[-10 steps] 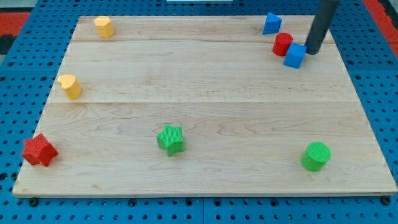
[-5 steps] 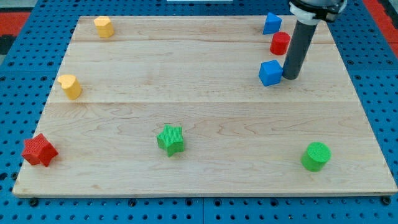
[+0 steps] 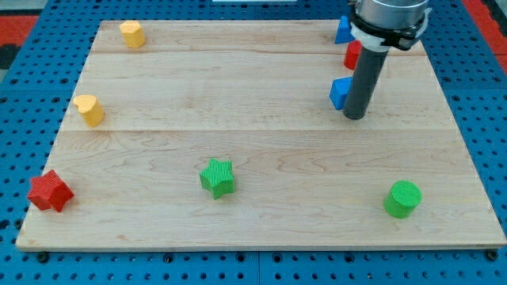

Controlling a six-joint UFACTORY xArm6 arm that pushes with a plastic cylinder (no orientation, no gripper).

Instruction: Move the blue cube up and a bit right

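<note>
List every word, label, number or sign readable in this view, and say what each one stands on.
None: no readable text, number or sign shows anywhere in this view.
The wooden board is bare wood grain.
The blocks, such as the blue cube and the green star, carry only ribbed surfaces.
The rod ending in my tip, just right of and below the blue cube, is unmarked.

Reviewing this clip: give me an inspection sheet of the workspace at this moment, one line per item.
Surface: wooden board, level.
Job's things: blue cube, partly hidden behind the rod.
My tip: at the cube's lower right, touching or nearly so.
Clutter: red cylinder, blue block, both partly hidden; two yellow blocks; red star; green star; green cylinder.
Grippers: nothing seen.
Cables: nothing seen.
Surroundings: blue pegboard.
</note>
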